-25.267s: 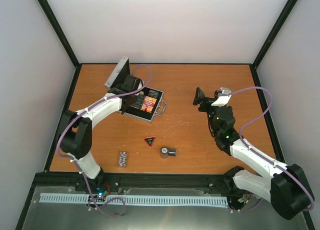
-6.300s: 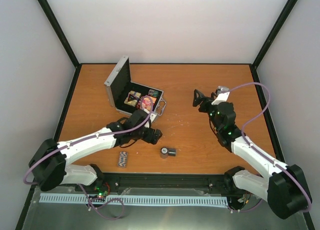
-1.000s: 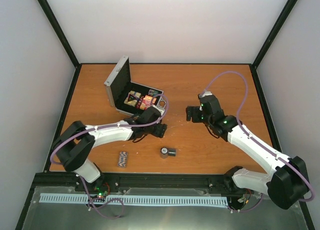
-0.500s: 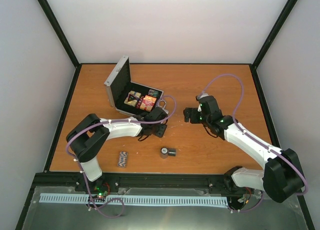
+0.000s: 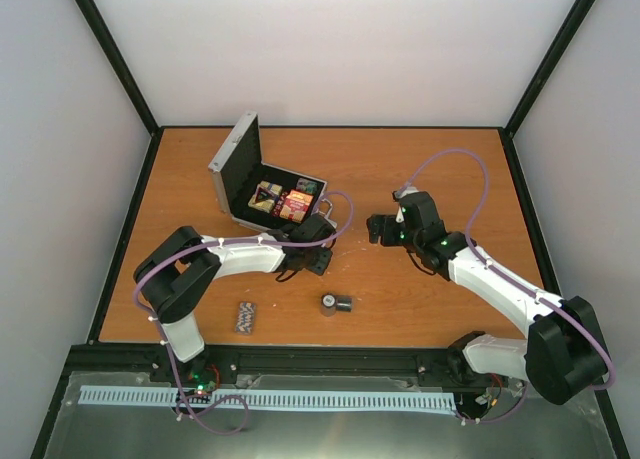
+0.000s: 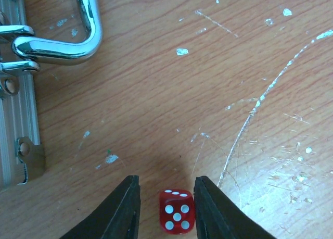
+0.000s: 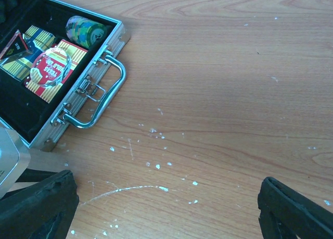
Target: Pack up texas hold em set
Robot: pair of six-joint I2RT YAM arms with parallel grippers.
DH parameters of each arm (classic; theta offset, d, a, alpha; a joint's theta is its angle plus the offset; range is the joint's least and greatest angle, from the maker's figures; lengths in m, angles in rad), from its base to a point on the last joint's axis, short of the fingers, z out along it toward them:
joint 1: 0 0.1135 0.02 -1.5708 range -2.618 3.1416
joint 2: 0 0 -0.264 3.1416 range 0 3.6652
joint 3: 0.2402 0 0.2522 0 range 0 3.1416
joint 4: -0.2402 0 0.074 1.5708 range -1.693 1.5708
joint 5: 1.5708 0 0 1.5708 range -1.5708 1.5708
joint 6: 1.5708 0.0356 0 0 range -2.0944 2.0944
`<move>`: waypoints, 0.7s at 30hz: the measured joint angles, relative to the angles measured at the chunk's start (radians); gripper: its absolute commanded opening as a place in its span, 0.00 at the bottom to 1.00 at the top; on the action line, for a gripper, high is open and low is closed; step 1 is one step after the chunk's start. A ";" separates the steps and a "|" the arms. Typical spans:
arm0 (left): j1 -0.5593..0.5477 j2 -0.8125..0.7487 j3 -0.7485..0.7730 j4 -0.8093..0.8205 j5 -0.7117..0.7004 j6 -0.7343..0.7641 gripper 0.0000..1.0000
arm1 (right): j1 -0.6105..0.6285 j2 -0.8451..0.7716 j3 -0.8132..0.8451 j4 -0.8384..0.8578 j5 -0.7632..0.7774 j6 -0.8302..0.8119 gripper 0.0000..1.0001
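The silver case (image 5: 262, 217) lies open at the back left with its lid (image 5: 232, 159) upright. In the right wrist view it holds card boxes (image 7: 58, 67), a green chip roll (image 7: 86, 30), a clear round button (image 7: 51, 67) and the red-edged black triangle (image 7: 12, 45). My left gripper (image 6: 166, 180) is low over the table by the case handle (image 6: 88, 25). Its jaws stand open on either side of the red die (image 6: 177, 216), with a gap on the left side. The die does not show in the top view (image 5: 318, 262). My right gripper (image 7: 166, 197) is wide open and empty, and in the top view (image 5: 374, 229) it hovers right of the case.
A stack of striped chips (image 5: 245, 317) lies near the table's front edge. A dark round piece with a silver face (image 5: 335, 303) lies front centre. The wooden table (image 5: 420, 169) is scratched near the case.
My left gripper has moved slightly towards the case handle over the last second. My right gripper has shifted a little left. In the last half second almost nothing moved.
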 measured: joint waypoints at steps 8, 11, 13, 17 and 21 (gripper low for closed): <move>0.000 0.006 0.009 -0.001 0.000 0.000 0.25 | -0.001 0.000 0.000 0.002 -0.004 0.000 0.93; 0.000 0.007 0.010 -0.002 0.000 0.000 0.25 | -0.002 0.000 0.000 0.002 -0.006 0.000 0.93; 0.000 0.008 0.010 -0.002 0.000 0.000 0.25 | -0.004 0.000 0.000 0.002 -0.007 0.000 0.93; 0.000 0.010 0.012 -0.005 0.000 0.000 0.26 | -0.005 0.000 0.000 0.002 -0.007 0.000 0.93; 0.000 0.012 0.013 -0.010 -0.001 0.000 0.26 | -0.005 0.000 0.000 0.004 -0.008 0.000 0.93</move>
